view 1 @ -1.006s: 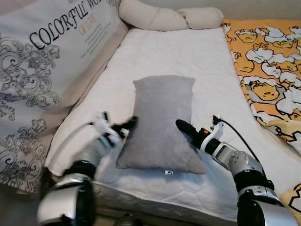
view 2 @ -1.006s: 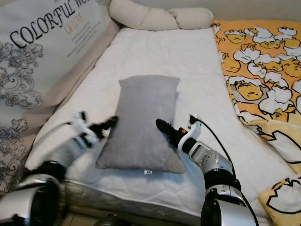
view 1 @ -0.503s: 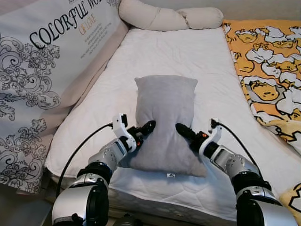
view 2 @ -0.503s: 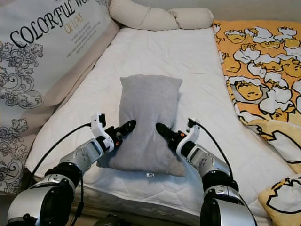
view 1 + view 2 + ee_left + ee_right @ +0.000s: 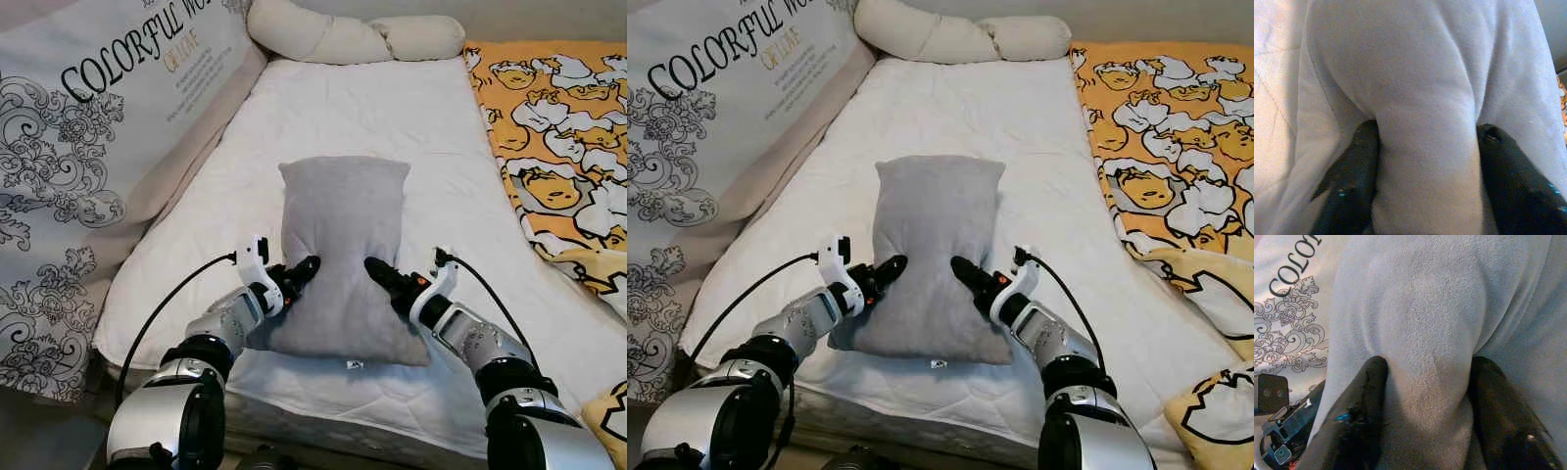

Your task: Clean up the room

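Even, soft daylight fills my head views, sharp throughout, no glare. Faint shadow sits under the grey pillow (image 5: pixel 343 259) beside my grippers. My wrist views are softer, the black fingers (image 5: pixel 1352 181) slightly blurred up close.

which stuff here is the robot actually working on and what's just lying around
In the job:
grey pillow, pinched on both sides
left gripper, shut on a fold of it
right gripper, shut on a fold of it

Lying about:
cream bolster
orange cartoon blanket
white mattress
printed cushion
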Motion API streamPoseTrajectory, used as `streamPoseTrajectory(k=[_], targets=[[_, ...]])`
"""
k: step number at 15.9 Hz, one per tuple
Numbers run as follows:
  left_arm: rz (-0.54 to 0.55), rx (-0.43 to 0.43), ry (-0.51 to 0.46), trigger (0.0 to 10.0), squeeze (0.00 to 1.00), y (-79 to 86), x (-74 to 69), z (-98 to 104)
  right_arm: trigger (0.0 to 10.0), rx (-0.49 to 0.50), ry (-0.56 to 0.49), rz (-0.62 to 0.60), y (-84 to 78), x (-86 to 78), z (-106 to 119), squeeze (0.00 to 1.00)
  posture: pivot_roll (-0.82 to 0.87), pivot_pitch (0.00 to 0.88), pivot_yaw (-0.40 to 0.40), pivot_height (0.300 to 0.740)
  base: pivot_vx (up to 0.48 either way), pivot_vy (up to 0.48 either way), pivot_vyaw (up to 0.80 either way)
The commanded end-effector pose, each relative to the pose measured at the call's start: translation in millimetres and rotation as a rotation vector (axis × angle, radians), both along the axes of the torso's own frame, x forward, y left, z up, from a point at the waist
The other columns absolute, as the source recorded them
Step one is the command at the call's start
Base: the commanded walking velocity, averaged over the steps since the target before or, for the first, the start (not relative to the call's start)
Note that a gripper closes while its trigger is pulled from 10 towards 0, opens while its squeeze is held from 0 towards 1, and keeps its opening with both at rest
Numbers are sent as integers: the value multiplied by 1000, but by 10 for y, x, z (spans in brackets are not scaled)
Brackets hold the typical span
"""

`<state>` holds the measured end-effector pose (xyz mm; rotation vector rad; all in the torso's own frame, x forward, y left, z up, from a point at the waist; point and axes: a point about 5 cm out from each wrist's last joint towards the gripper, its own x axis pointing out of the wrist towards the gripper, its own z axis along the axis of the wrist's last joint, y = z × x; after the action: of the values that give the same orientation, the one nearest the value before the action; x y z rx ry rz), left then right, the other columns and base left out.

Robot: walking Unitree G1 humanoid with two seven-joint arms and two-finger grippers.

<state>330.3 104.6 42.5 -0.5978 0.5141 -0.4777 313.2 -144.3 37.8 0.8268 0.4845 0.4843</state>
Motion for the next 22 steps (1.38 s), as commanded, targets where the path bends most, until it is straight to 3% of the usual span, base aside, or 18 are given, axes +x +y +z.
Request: streamPoseTrajectory(k=[1,6,9,11,15,16,17,20,22], targets=[[-63,26,4,0,0,-86,-33,-25,0,33,-1,36,137,2,12,0,-56,0,99,740,0,0,0],[-65,39,11,0,0,-106,-46,-45,0,1,-45,21,150,7,36,0,-63,0,102,740,0,0,0],[-109,55,-47,0,0,-176,-11,34,0,-15,-102,-3,169,38,113,0,-56,0,99,740,0,0,0],[-150,112,-166,0,0,-210,79,215,0,3,-190,-12,259,77,312,0,-54,0,100,740,0,0,0],[-102,90,-327,0,0,-190,193,602,0,2,-321,-64,332,65,695,0,-61,0,100,740,0,0,0],[-112,88,-448,0,0,-206,158,868,0,14,-380,-84,346,8,890,0,-66,0,106,740,0,0,0],[-114,95,-495,0,0,-217,118,969,0,12,-403,-93,335,-30,968,0,-68,0,107,740,0,0,0],[-109,140,-573,0,0,-210,38,1121,0,4,-437,-115,302,-90,1102,0,-71,0,111,740,0,0,0],[-86,206,-636,0,0,-205,-108,1251,0,-30,-453,-111,302,-231,1186,0,-67,0,113,740,0,0,0]])
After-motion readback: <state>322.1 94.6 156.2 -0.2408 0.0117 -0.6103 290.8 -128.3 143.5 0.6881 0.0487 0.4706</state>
